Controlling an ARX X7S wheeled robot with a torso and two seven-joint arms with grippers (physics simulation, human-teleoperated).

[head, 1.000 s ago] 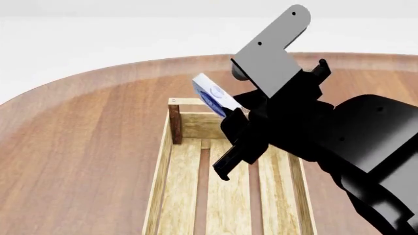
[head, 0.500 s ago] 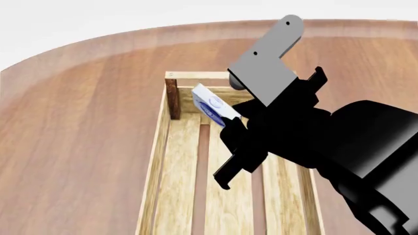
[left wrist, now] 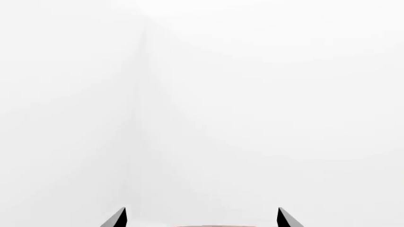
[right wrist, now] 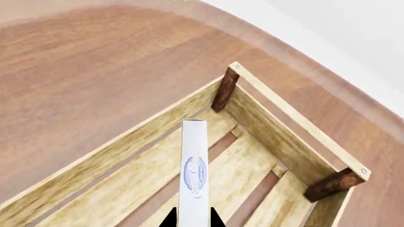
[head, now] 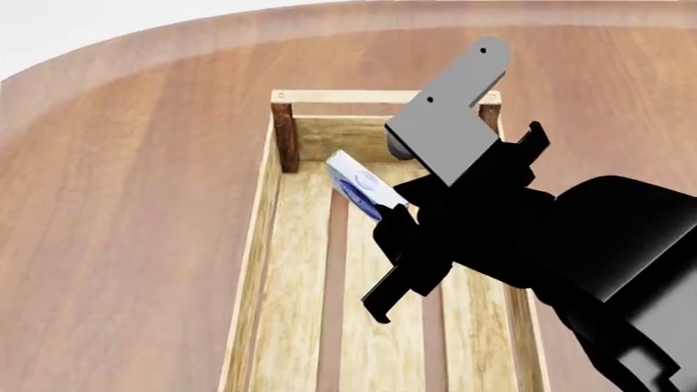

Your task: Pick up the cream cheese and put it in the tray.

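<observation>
The cream cheese (head: 357, 184) is a small flat white box with a blue oval logo, held edge-on above the far end of the tray (head: 263, 245). My right gripper (head: 392, 214) is shut on the cream cheese. In the right wrist view the cream cheese (right wrist: 193, 170) stands upright between the two dark fingertips of the right gripper (right wrist: 192, 221), over the slatted bottom of the tray (right wrist: 265, 127). The left gripper (left wrist: 200, 218) shows only two dark fingertips set wide apart, open against a blank white background.
The tray is a long light-wood crate with dark brown corner posts (head: 286, 136) and a top rail at its far end. It stands on a round brown wooden table (head: 130, 212). My black right arm (head: 588, 261) covers the tray's right side.
The head view has tilted down, so the tray's far end sits higher in the picture. The cream cheese in the right gripper now hangs inside the tray's outline rather than over its end rail.
</observation>
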